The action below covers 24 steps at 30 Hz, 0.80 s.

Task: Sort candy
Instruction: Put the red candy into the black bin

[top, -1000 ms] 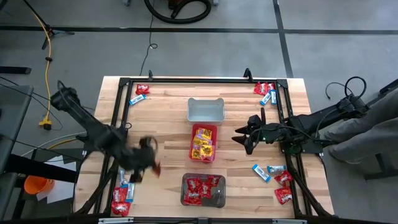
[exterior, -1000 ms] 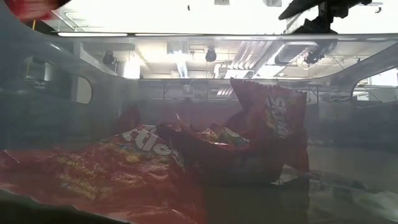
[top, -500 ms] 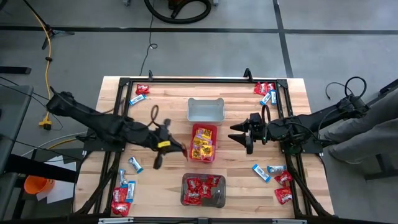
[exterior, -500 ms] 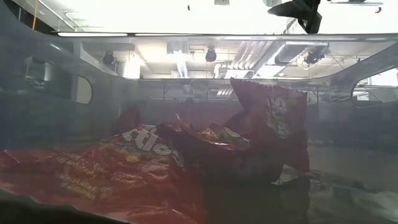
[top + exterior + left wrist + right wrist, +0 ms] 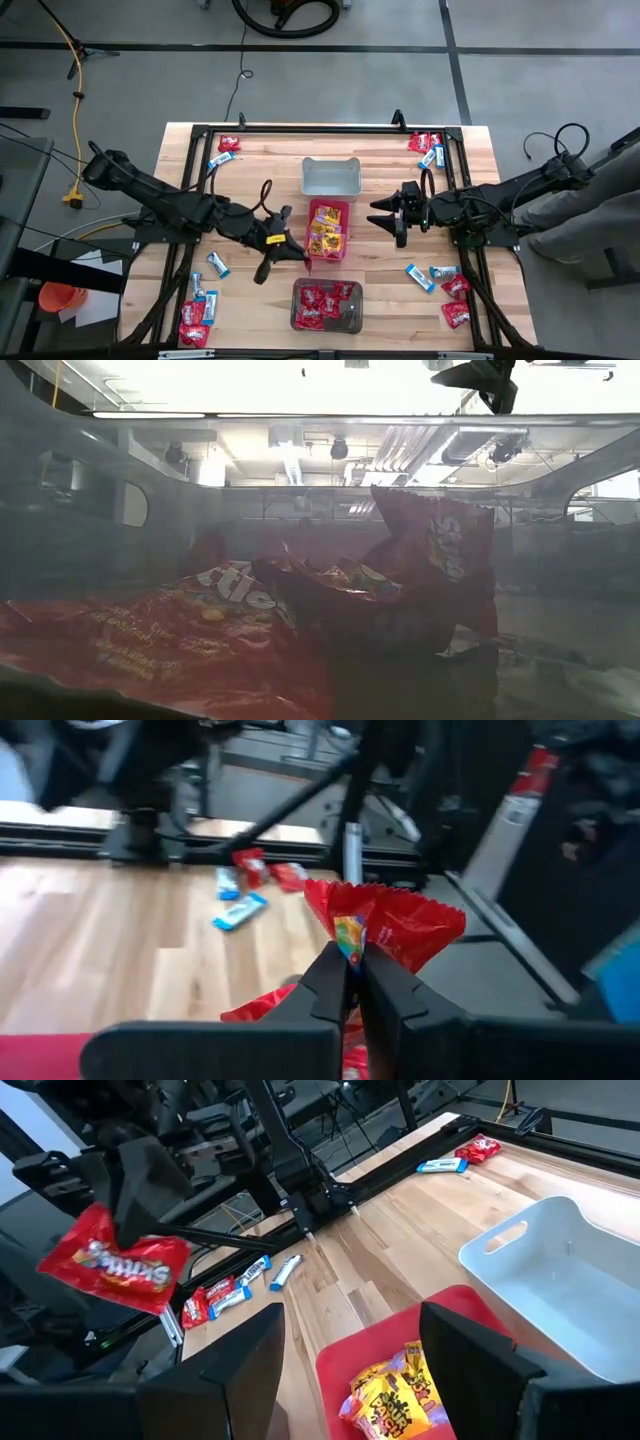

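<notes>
My left gripper hovers just left of the pink bin, shut on a red candy packet, which also shows in the right wrist view. My right gripper waits open on the right of the pink bin, above the table. Yellow packets lie in the pink bin, and red packets lie in the dark bin. The grey bin stands farther back. Loose red and blue-and-white packets lie in piles at the table's corners. My left gripper pinches the red packet between its two fingers, at one crimped end. The fingers come slanting from the table's left. The packet is lifted clear of the table, its body reaching out past the fingertips.
A black frame runs around the wooden table. The three bins stand in a row down the middle. Bare wood lies between the bins and the corner piles. The low view looks through the dark bin's wall at red packets.
My left gripper has risen from the near-left pile and swung toward the table's middle, carrying the red packet clear of the table; it is now beside the pink bin.
</notes>
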Tool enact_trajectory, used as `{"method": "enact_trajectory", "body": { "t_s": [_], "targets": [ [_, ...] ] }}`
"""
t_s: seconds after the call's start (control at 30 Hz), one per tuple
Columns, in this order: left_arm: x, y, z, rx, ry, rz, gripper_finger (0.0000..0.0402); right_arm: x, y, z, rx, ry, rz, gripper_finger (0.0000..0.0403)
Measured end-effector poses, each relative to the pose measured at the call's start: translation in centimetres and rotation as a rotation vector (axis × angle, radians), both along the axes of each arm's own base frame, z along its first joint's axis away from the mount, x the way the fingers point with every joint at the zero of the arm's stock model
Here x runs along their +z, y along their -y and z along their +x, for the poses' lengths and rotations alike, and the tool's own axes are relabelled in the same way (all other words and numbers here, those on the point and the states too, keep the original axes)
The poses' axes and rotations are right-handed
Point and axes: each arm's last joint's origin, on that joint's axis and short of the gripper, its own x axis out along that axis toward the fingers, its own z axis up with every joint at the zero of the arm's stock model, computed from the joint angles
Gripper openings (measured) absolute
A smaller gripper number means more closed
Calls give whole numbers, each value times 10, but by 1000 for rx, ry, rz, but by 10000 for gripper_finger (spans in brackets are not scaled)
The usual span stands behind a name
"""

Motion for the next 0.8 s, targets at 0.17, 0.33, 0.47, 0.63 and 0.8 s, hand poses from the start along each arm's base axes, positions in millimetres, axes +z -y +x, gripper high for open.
{"method": "enact_trajectory", "body": {
  "t_s": [0.17,0.33,0.47,0.63,0.8],
  "targets": [
    [-15,10,8,-149,-61,-18,16,0,0,0,5,-3,3,227],
    [-39,23,23,-207,-122,-11,31,0,0,0,14,-6,2,227],
    [-48,28,30,-227,-128,-14,63,-1,0,0,16,-10,1,227],
    [-49,29,30,-242,-136,-33,122,-2,0,-1,17,-23,-3,227],
    [-46,25,30,-224,-136,-54,171,-2,-1,-1,28,-28,-1,227]
  ]
}}
